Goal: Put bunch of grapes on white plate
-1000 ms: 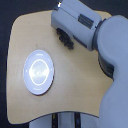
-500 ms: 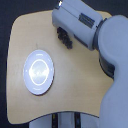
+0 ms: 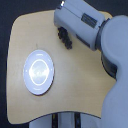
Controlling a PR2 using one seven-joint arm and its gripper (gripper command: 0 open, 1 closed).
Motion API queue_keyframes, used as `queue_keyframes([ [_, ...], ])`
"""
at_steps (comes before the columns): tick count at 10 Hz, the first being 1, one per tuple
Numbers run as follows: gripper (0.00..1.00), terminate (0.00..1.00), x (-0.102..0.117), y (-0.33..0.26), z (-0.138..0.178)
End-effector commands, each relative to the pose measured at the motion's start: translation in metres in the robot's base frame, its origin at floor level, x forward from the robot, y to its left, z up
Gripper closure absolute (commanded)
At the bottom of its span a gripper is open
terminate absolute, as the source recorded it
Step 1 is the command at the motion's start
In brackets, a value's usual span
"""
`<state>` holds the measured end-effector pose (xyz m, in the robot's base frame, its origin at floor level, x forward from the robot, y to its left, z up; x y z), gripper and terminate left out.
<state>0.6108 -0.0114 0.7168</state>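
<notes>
Barely shifted from before. Nearest, white plate [image 3: 39, 72] bare on wooden tabletop [image 3: 75, 85]. Farther back, bunch of grapes [image 3: 65, 39] partly hidden under grey arm [image 3: 82, 25]; fingers concealed, grip impossible to judge, well apart from plate.

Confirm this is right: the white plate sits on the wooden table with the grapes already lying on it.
Not right. In the exterior view the white plate sits on the wooden table, but it is empty. The grapes are off the plate, toward the view's upper right, by the robot arm.
</notes>
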Motion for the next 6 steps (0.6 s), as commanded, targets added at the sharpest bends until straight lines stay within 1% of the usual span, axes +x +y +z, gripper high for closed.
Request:
queue_keyframes([
  [1, 1.00, 0.00, 0.012, -0.015, 0.062],
  [3, 1.00, 0.00, 0.009, -0.007, 0.122],
  [5, 1.00, 0.00, 0.002, -0.003, 0.149],
  [6, 1.00, 0.00, -0.004, 0.003, 0.159],
])
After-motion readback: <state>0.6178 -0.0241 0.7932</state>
